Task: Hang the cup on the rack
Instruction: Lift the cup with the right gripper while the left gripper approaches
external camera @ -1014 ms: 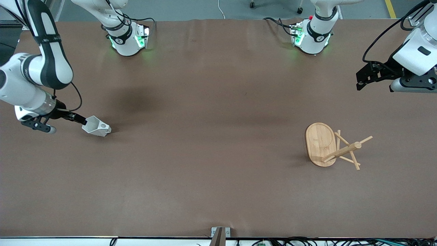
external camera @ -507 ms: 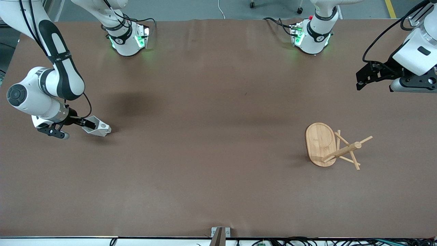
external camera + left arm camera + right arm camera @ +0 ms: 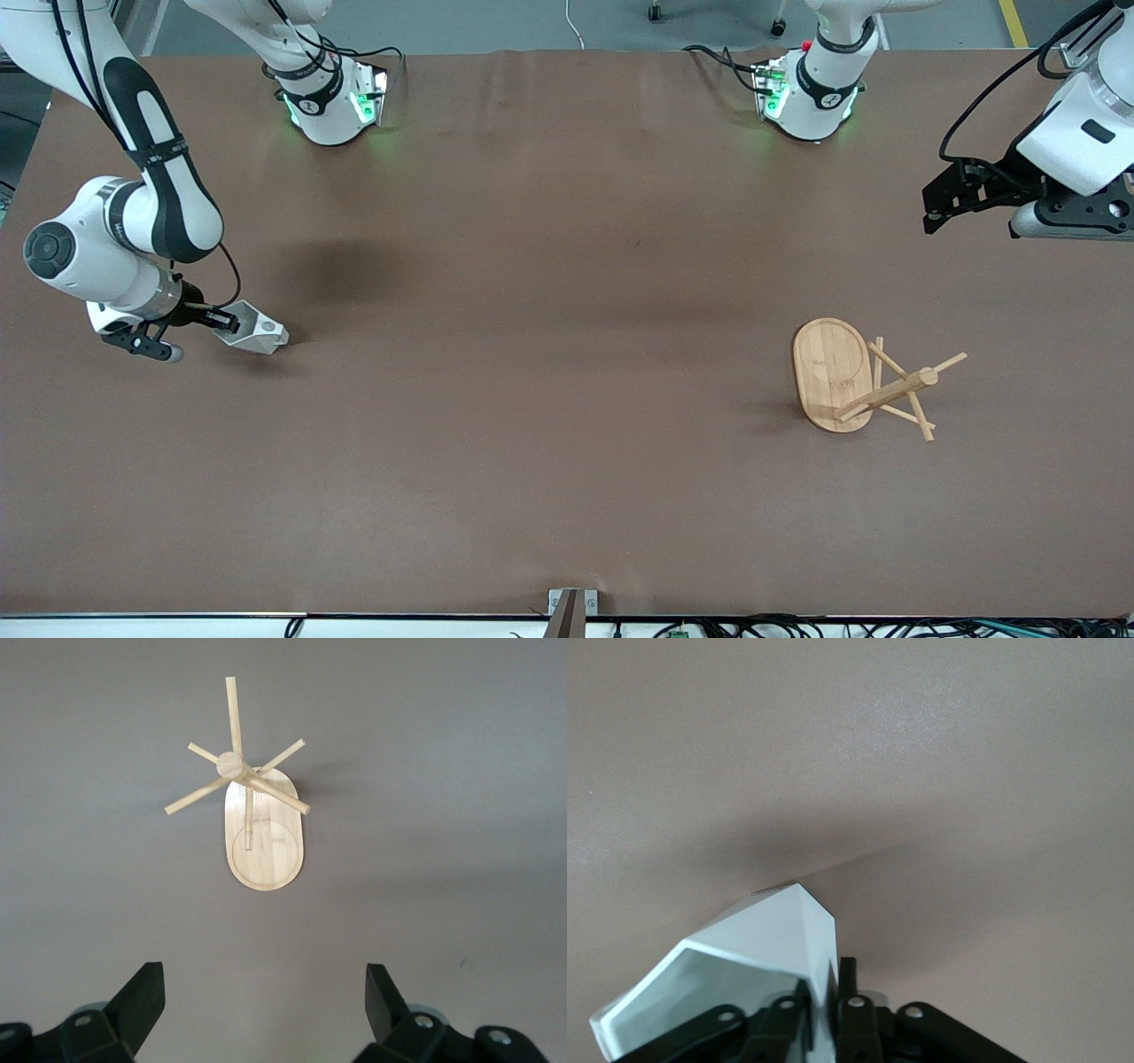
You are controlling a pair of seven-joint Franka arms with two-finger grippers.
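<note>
We see a brown table [image 3: 549,266] edged by grey floor. Our right gripper [image 3: 223,321] pinches the rim wall of the cup [image 3: 257,332] lying toward the right arm's end. The rack [image 3: 864,381] stands toward the left arm's end; above the table there, our left gripper [image 3: 266,1010] waits, jaws spread.

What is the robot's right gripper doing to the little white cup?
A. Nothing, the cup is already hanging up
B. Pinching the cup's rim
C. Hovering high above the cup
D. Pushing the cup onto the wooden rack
B: the right gripper is shut on the rim wall of the cup, which lies on its side on the table, with the rack at the left arm's end of the table.
</note>
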